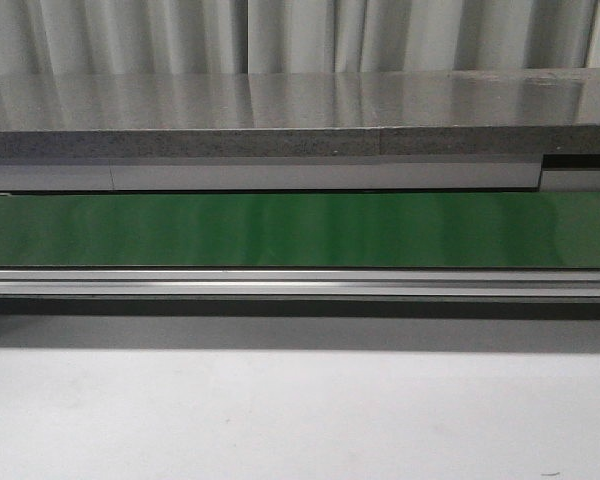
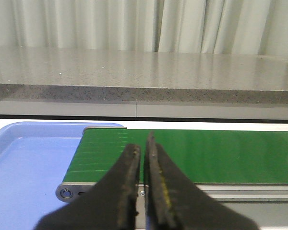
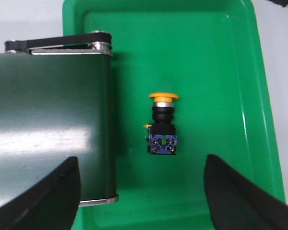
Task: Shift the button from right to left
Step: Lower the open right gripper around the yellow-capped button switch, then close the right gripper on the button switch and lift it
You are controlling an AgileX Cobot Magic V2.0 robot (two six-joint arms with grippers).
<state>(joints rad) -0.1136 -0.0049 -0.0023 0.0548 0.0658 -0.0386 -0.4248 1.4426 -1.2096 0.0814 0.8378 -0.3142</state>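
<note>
The button (image 3: pixel 162 125), a yellow cap on a black body with a blue base, lies on its side in a green tray (image 3: pixel 230 57), seen only in the right wrist view. My right gripper (image 3: pixel 142 184) is open and empty above the tray, with the button just ahead of the gap between its fingers. My left gripper (image 2: pixel 143 158) is shut and empty over the left end of the green conveyor belt (image 2: pixel 221 153). Neither gripper shows in the front view.
A blue tray (image 2: pixel 24 163) sits at the belt's left end. The belt's right end (image 3: pixel 48 120) overhangs the green tray. In the front view the belt (image 1: pixel 300 230) runs across, with a grey counter (image 1: pixel 280 110) behind and a white table (image 1: pixel 300 420) in front.
</note>
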